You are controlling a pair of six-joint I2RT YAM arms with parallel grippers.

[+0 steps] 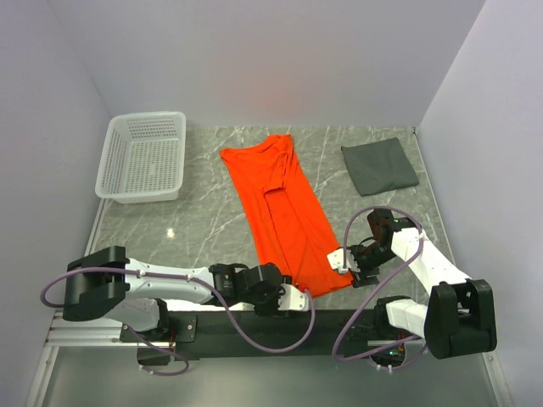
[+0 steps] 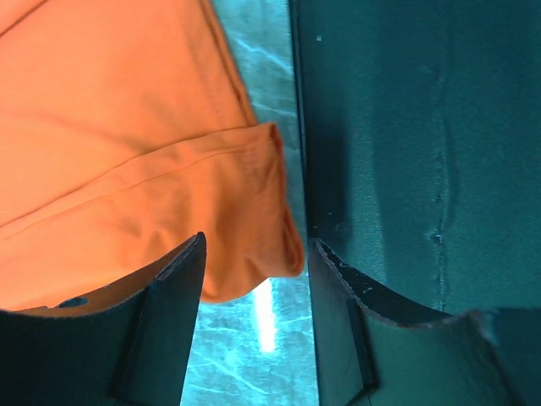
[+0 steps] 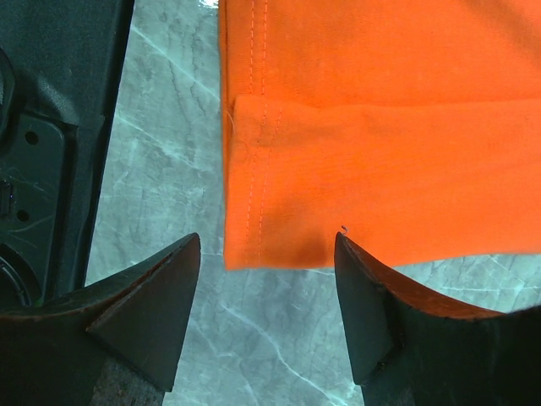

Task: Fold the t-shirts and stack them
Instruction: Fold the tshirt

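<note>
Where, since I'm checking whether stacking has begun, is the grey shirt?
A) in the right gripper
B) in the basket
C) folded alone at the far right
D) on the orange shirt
C: the grey shirt lies folded by itself at the far right, apart from the orange shirt and the basket.

Orange t-shirt (image 3: pixel 380 127) cropped in wrist views.
</note>
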